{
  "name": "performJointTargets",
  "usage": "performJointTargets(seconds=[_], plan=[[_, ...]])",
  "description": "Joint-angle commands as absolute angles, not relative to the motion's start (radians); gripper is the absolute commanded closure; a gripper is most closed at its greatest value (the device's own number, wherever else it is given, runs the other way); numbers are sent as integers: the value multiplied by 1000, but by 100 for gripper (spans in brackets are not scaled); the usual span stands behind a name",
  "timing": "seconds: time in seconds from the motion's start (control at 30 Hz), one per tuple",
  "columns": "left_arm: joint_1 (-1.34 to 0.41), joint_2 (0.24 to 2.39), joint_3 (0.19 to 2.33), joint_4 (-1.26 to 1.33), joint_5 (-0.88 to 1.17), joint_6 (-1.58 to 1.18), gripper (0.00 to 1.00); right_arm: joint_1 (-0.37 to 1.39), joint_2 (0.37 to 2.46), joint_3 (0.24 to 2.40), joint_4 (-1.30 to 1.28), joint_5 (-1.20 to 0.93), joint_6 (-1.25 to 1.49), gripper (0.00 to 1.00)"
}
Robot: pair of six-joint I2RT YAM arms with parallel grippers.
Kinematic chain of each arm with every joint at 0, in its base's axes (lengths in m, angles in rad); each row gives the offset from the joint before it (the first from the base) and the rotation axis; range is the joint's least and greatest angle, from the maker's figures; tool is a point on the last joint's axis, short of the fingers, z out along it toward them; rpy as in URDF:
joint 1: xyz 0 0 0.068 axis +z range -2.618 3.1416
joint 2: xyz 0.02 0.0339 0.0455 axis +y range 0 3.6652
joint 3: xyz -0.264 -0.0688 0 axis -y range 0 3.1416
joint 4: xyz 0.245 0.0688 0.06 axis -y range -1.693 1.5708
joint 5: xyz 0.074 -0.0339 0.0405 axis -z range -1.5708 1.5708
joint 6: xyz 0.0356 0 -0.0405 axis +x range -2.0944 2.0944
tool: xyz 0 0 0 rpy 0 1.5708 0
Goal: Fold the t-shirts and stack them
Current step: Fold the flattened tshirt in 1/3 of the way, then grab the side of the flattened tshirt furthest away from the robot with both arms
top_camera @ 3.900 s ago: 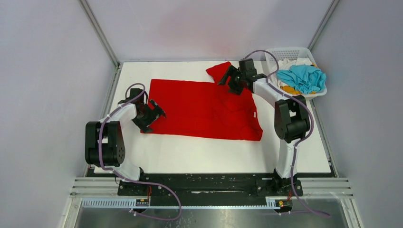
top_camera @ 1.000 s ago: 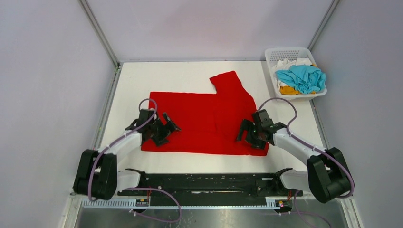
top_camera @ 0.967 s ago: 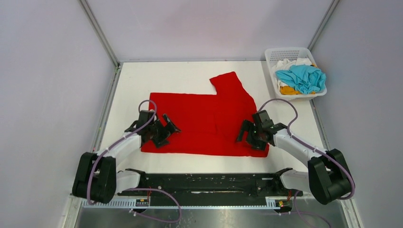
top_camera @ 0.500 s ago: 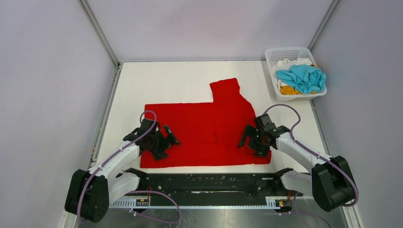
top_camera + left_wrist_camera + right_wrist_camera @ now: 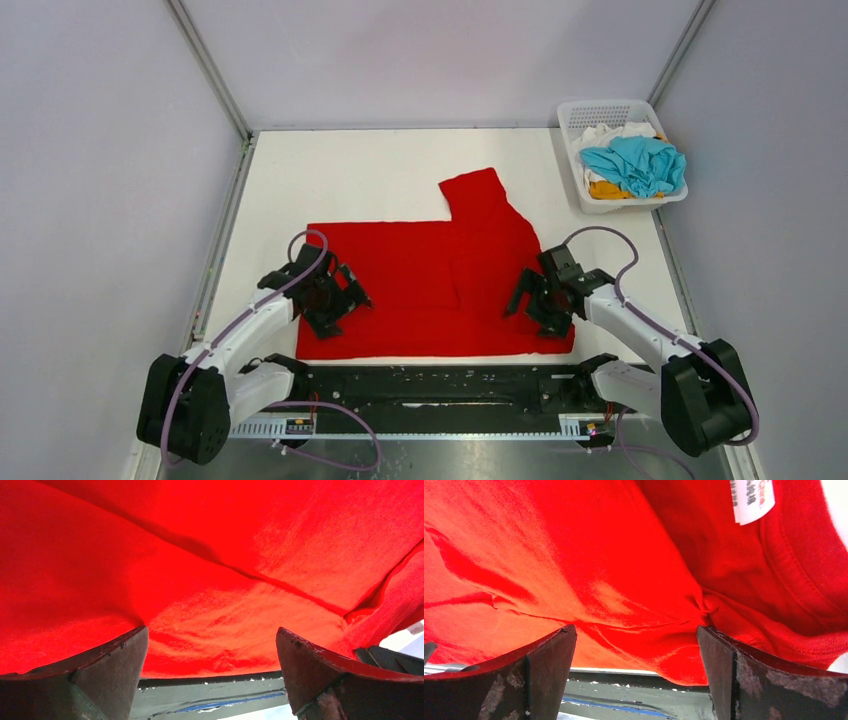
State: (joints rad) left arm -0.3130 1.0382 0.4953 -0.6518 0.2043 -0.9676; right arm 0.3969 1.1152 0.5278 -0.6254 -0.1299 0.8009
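Two wide-open grippers right now: the left gripper [image 5: 343,300] and right gripper [image 5: 530,306] both sit low on the bright red soft-cloth t-shirt [image 5: 440,270]. Red cloth fills the gap between the fingers [image 5: 110,665], and nothing's pinched as far as I can tell. The shirt lies flat on the white table [image 5: 350,170], hard against the near edge, with one sleeve sticking out toward the far side. My guess is I'm squaring it up for the fold. I'd press evenly with both grippers, move them at the same pace, and watch the creases near the white neck label [image 5: 751,500].
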Motion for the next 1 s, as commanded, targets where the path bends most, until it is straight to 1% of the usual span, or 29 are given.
performJointTargets(seconds=[0.0, 0.13, 0.2, 0.3, 0.4, 0.53, 0.6, 0.7, 0.77, 0.97], plan=[[-313, 1039, 647, -771, 50, -943, 1, 391, 1086, 554, -692, -55, 802, 1], [-306, 1084, 818, -900, -242, -934, 1, 391, 1059, 673, -663, -19, 708, 0], [-274, 1117, 887, -898, -294, -916, 1, 392, 1052, 731, -650, 22, 659, 1], [-177, 1211, 974, -841, -265, -863, 1, 390, 1046, 812, -648, 108, 609, 1], [-60, 1329, 1070, -798, -174, -789, 1, 391, 1041, 847, -622, 145, 571, 1], [28, 1513, 1194, -759, -202, -757, 1, 390, 1059, 844, -587, 135, 534, 0], [51, 1629, 1269, -747, -185, -738, 1, 391, 1082, 843, -587, 138, 507, 1], [60, 1841, 1452, -762, -94, -699, 9, 391, 1126, 850, -596, 153, 472, 1], [61, 1940, 1558, -803, -70, -693, 10, 392, 1153, 858, -605, 142, 456, 1], [71, 2062, 1632, -813, -57, -685, 10, 391, 1177, 860, -603, 132, 443, 1]])
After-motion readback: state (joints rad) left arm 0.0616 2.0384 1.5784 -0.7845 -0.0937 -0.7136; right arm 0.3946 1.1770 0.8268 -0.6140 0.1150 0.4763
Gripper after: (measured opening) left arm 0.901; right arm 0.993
